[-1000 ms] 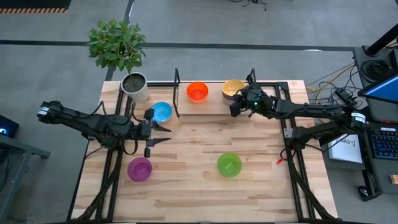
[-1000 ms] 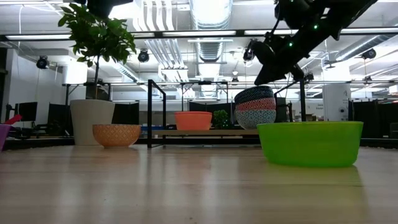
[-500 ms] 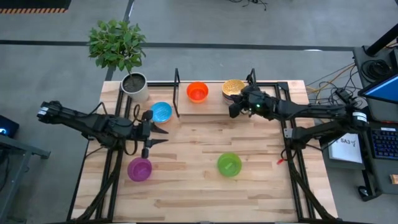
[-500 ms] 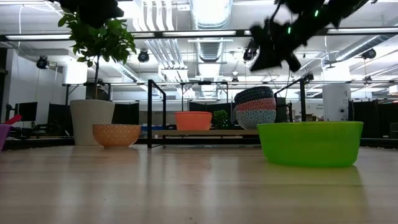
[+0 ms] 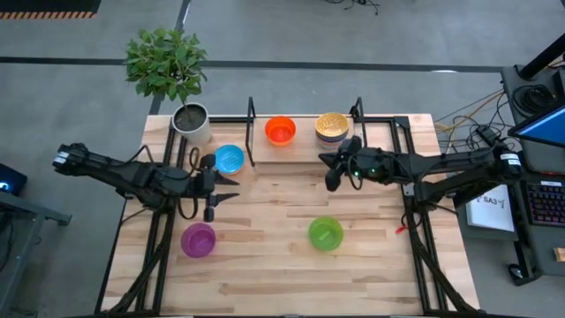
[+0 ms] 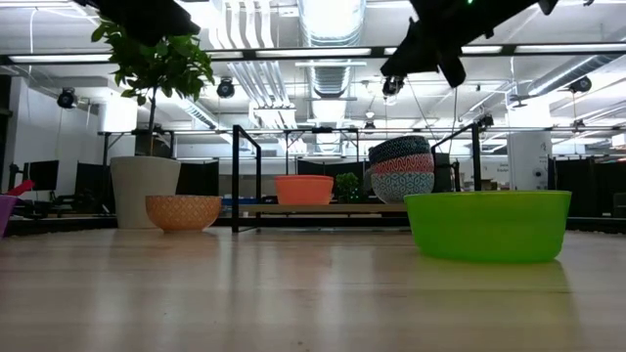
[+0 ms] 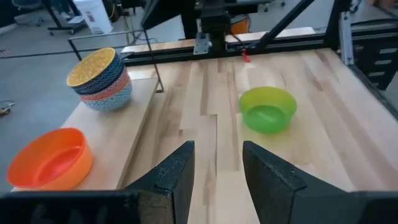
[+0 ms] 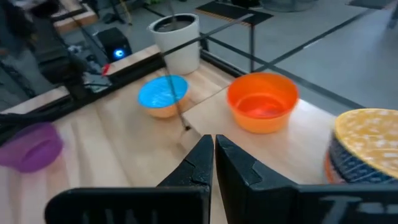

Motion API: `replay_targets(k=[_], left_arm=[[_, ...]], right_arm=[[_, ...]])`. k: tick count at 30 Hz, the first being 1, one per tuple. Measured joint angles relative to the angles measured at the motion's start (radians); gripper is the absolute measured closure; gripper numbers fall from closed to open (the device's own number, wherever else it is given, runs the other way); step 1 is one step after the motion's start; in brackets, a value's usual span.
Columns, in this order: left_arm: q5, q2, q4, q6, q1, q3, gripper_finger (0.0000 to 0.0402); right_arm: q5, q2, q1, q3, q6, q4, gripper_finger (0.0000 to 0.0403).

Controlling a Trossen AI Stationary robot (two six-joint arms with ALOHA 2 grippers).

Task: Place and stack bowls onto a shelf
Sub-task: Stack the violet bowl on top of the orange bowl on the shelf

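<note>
The right gripper [image 5: 330,170], fingers nearly together and empty, hangs just in front of the shelf [image 5: 300,152], beside its bowl stack [image 5: 332,126] and orange bowl [image 5: 280,131]. The left gripper [image 5: 221,185], fingers apart, waits by the blue bowl [image 5: 229,159].

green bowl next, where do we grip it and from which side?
Grip the rim of the green bowl, one finger inside the wall and one outside, coming straight down from above. It sits upright and open-side up, alone on bare table, so the rim is free all round. The right gripper is nearest; its fingers are shut and would need to open first.
</note>
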Motion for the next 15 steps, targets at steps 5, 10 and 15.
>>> replay_targets(k=[5, 10, 15], left_arm=[[-0.002, 0.016, -0.006, -0.002, 0.0, 0.0, 0.0283], [-0.005, 0.035, -0.015, -0.002, 0.0, 0.0, 0.0283], [-0.093, 0.06, -0.025, -0.003, 0.0, 0.0, 0.0283]], right_arm=[[-0.001, -0.001, 0.024, 0.0, 0.02, 0.002, 0.0394], [-0.011, -0.001, 0.055, 0.0, 0.027, 0.003, 0.0394], [-0.009, -0.001, 0.078, 0.001, 0.027, 0.003, 0.0394]])
